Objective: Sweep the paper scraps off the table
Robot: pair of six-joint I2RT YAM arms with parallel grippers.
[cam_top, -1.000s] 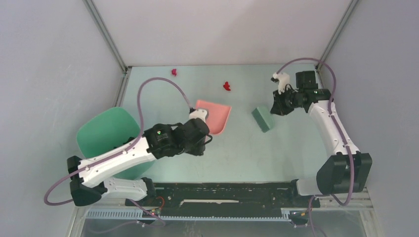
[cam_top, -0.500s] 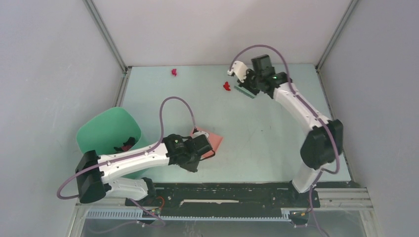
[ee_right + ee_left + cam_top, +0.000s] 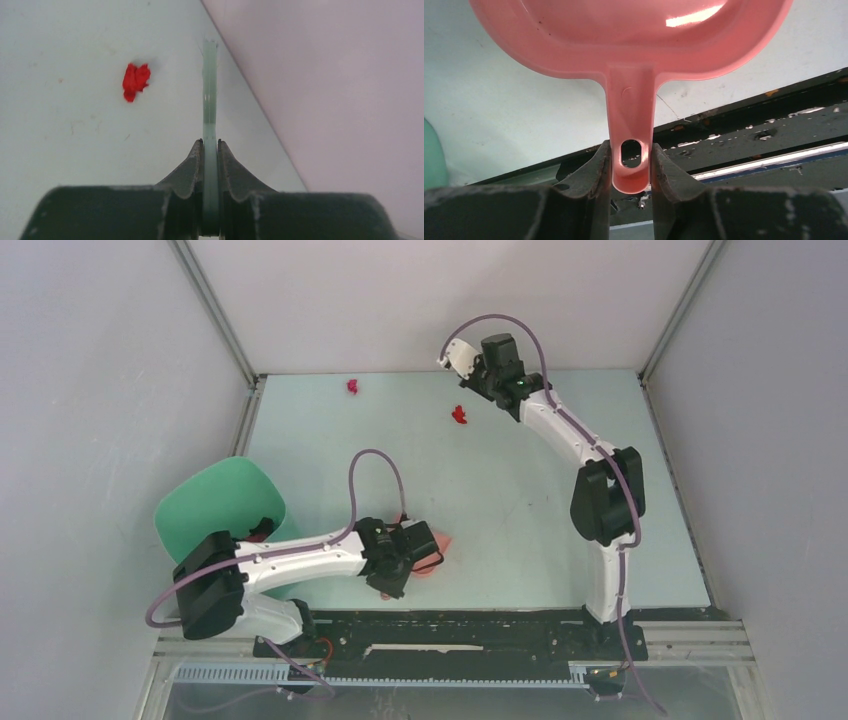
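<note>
Paper scraps (image 3: 459,415), tiny crumpled bits, lie on the pale mint-green flat table (image 3: 520,510). One is red and one magenta (image 3: 352,386), both well apart from the darker green round bin (image 3: 210,505), the magenta one nearer to it.

The top view shows both scraps, while the right wrist view shows only the red one (image 3: 135,81), beside the thin green brush (image 3: 210,100), not touching. The brush is seen edge-on there and hard to make out from above. The right gripper (image 3: 210,150) is clamped narrow on it.

The left wrist view shows the left gripper (image 3: 631,160) pinching the handle end of the pink plastic dustpan (image 3: 629,30), just beside the bin. From above the arm covers most of the pan. The pan's front is cut off.

Dark and reddish bits at the bin's rim are too small to tell.
</note>
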